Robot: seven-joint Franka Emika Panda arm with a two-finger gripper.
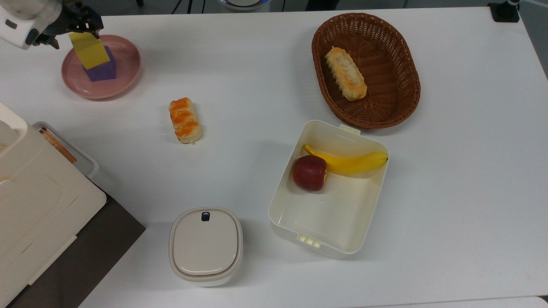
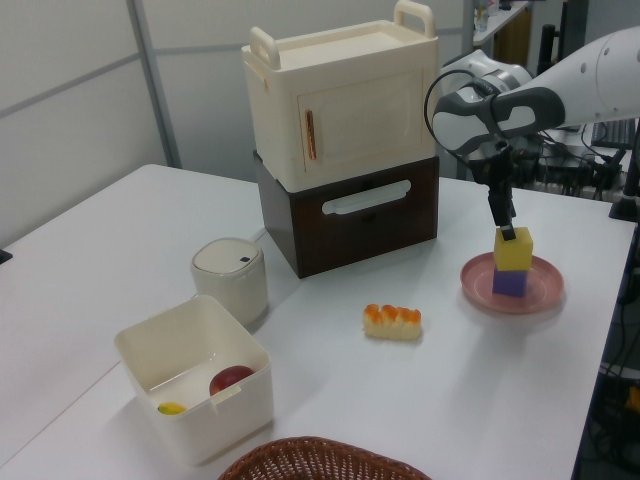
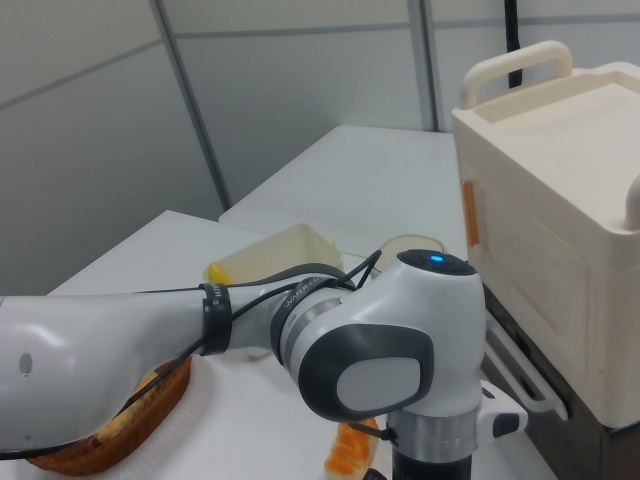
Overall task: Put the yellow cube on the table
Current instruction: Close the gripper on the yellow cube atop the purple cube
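Observation:
The yellow cube (image 1: 90, 53) (image 2: 514, 250) sits tilted on top of the purple cube (image 1: 102, 72) (image 2: 510, 283), both on the pink plate (image 1: 126, 72) (image 2: 548, 290) at the top view's upper left. My gripper (image 1: 73, 35) (image 2: 509, 231) hangs open at the yellow cube's top, with one dark finger on each side of its upper edge as the top view shows it. Nothing is gripped. The white table (image 1: 462, 171) spreads out all around the plate. In the right view my arm's wrist (image 3: 400, 370) blocks the cubes.
A bread roll (image 1: 184, 119) lies on the table right of the plate in the top view. A brown basket (image 1: 400, 102) holds another roll. A cream box (image 1: 338, 218) holds a banana and an apple. A lidded container (image 1: 205, 246) and a cabinet stack (image 1: 38, 205) stand nearby.

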